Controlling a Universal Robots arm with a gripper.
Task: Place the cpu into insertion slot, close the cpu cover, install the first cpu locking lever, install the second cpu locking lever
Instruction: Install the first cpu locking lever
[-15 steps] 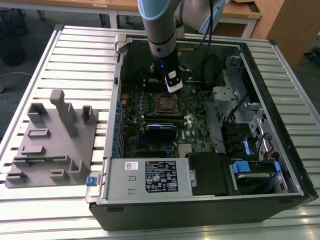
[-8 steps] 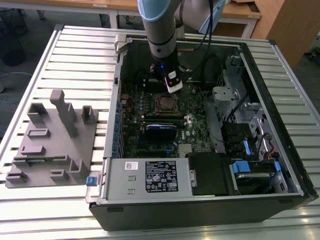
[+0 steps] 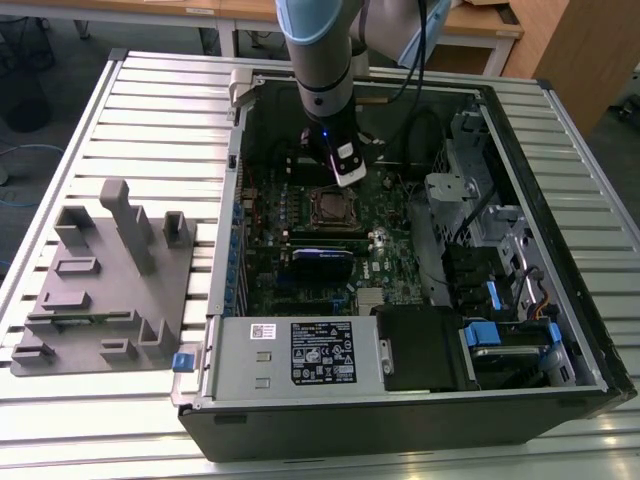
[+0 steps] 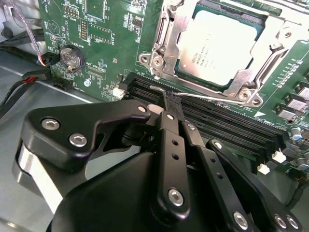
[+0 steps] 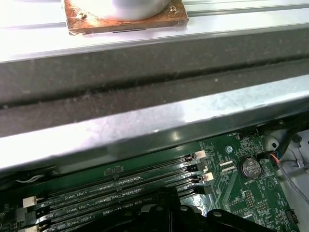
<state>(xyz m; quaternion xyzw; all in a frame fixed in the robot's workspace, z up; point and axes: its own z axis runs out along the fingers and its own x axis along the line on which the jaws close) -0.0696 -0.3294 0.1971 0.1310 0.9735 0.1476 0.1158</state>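
The cpu is being held under the cpu cover; a thin locking lever is being pinched by the narrowed tool.

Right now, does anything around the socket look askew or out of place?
Nothing looks damaged or spilled. The cpu sits flat in the insertion slot with the cpu cover closed squarely over it. One thin wire locking lever lies along the socket's edge, right at the gripper tip above the memory slots.

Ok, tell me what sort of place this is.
Probably a robotics lab or test workshop: an opened computer case lies on a slatted metal table, a grey fixture block beside it, wooden desks behind.
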